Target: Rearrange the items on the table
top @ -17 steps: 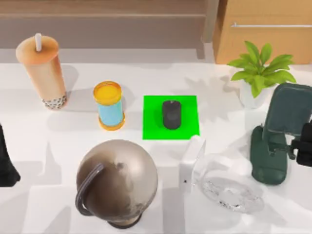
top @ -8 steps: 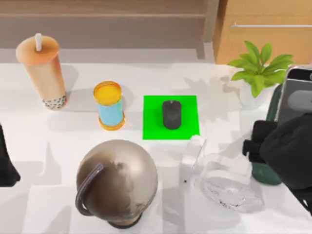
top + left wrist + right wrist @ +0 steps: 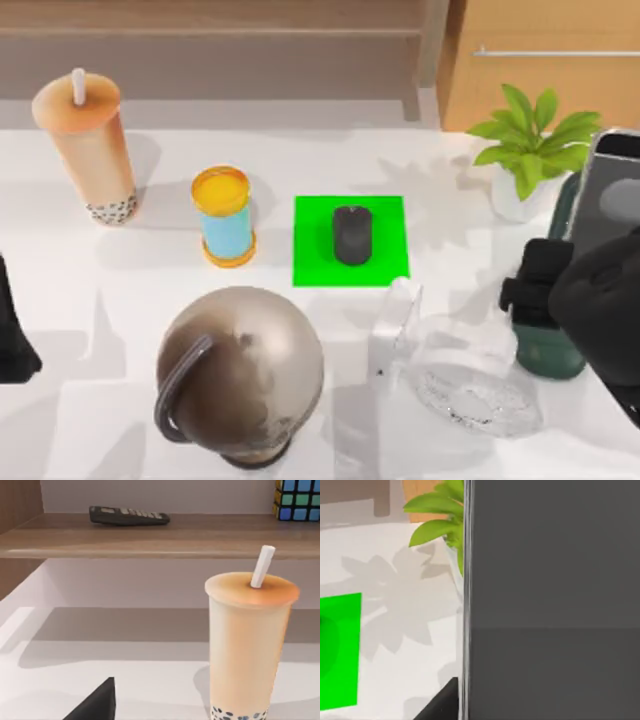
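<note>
The grey-screened smartphone stands upright at the table's right edge, above a dark green stand. My right gripper is shut on it, and its grey screen looms close in the right wrist view beside one dark fingertip. The black mouse lies on a green mat mid-table. A white fan with a clear grille lies at the front right. The tall orange-tan drink cup with its white straw stands at the back left. My left gripper is parked at the left edge.
A yellow-topped blue can stands left of the mat. A large bronze globe occupies the front centre. A potted plant sits at the back right, close to the phone. A wooden shelf runs behind the table.
My right arm came in from the right edge and the smartphone came in with it, to the empty green stand. Over the last half second both rose slightly. The left arm stayed still.
</note>
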Tool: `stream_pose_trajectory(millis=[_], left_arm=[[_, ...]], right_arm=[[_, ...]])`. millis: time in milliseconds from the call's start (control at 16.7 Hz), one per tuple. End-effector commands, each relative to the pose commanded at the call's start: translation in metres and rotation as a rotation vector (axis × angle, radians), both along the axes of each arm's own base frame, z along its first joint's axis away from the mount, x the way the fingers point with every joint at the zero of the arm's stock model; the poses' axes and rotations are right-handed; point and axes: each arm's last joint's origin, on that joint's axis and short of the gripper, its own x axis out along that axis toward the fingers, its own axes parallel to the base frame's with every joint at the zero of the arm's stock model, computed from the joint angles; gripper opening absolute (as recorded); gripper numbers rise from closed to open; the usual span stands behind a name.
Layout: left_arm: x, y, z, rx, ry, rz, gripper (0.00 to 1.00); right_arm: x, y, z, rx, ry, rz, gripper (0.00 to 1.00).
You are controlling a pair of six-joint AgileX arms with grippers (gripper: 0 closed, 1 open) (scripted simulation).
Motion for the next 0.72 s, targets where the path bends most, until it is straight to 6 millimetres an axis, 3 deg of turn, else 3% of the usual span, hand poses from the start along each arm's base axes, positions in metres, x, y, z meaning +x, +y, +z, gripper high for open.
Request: stream_pose_trajectory(millis=[300,720], left_arm=[[0.0,0.0,0.0,0.0,0.0,0.0,1.0],[0.0,0.0,0.0,0.0,0.0,0.0,1.0]], right_arm=[[0.007,-0.004,-0.004,0.006,0.004,0.015,0.0],[0.042,-0.004,-0.021,-0.05,0.026,0.0,0.0]])
